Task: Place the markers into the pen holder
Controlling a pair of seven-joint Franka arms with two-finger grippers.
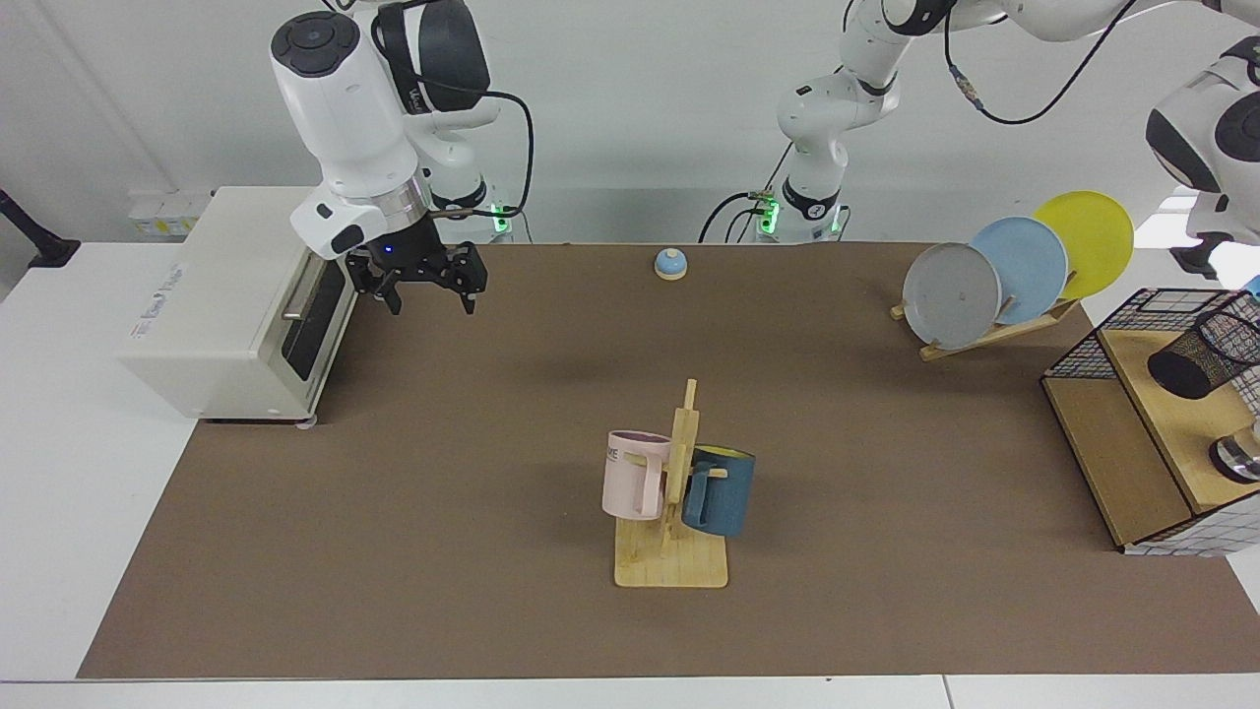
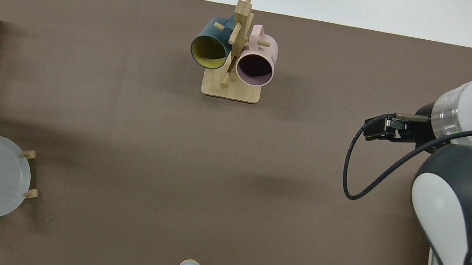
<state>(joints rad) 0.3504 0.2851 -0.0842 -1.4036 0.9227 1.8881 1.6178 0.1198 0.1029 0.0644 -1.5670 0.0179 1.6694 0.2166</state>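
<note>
- Right pincer: held above the far-left desk beside the white oven, fingers spread wide, nothing gripped; this arm waits.
- Left pincer: out of view past the right edge.
- Pen holder: seen tilted on the wooden shelf at the right edge.
- Marker: not visible.
- Judgement: the marker is best lowered tip-first along the holder's axis, then released.
</note>
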